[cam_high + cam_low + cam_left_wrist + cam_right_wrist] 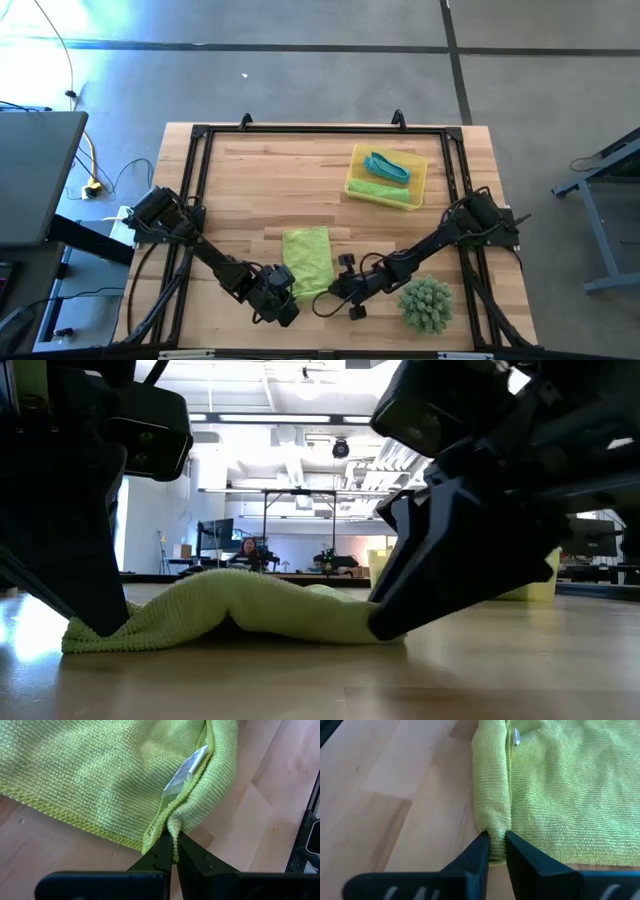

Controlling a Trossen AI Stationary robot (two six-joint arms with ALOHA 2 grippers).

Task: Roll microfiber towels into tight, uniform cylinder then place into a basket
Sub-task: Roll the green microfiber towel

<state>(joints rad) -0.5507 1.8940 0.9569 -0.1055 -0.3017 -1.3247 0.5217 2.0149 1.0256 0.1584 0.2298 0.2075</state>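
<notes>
Low view: both hands (100, 622) (385, 622) clamped on lime-green towel (240, 610), wooden tabletop (400, 680), bright room behind.

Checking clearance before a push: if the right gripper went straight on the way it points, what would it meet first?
The lime-green towel itself: the right gripper is already pinching its rolled edge, which runs straight ahead. Beyond the towel sits the left gripper, though depth there is unclear.

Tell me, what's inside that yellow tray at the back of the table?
The yellow tray holds two rolled towels: a teal towel toward the back and a lime-green towel in front of it. The tray floor beneath them is covered, so anything underneath cannot be seen.
</notes>
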